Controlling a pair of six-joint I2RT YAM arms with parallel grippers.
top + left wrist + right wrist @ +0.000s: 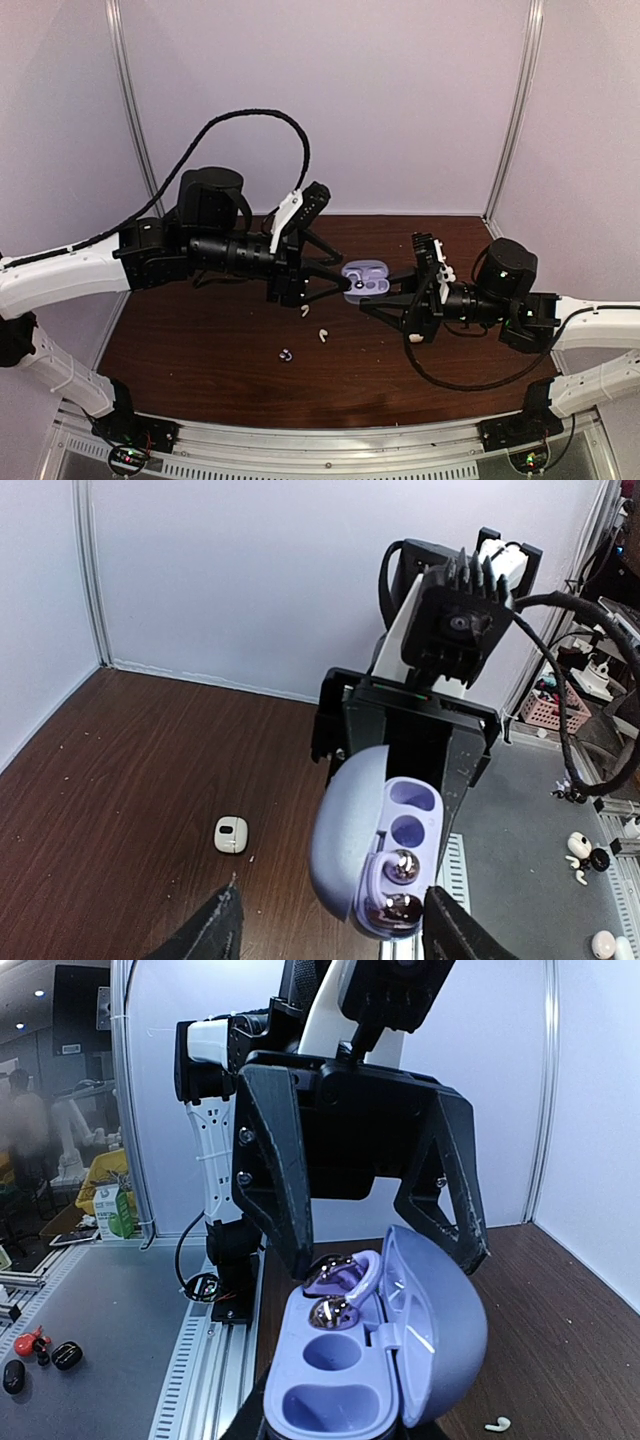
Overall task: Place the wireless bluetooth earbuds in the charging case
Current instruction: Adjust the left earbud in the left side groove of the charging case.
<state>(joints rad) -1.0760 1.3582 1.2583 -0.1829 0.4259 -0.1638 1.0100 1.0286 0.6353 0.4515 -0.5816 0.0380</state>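
Observation:
The open lilac charging case [367, 277] hangs above the table between both grippers. My right gripper [397, 293] is shut on its base. One bluish-purple earbud [336, 1311] sits in the case's socket on the left arm's side; the other two sockets are bare. It also shows in the left wrist view [399, 867]. My left gripper [347, 281] is open, its fingers [285, 1210] straddling that end of the case, one tip beside the seated earbud. Two white earbuds [305, 310] [322, 335] and another purple earbud [286, 354] lie on the table.
A small white case [231, 834] lies on the brown table [200, 340]. White walls close in the back and sides. One white earbud [497, 1424] shows on the table below the lilac case's lid [440, 1330].

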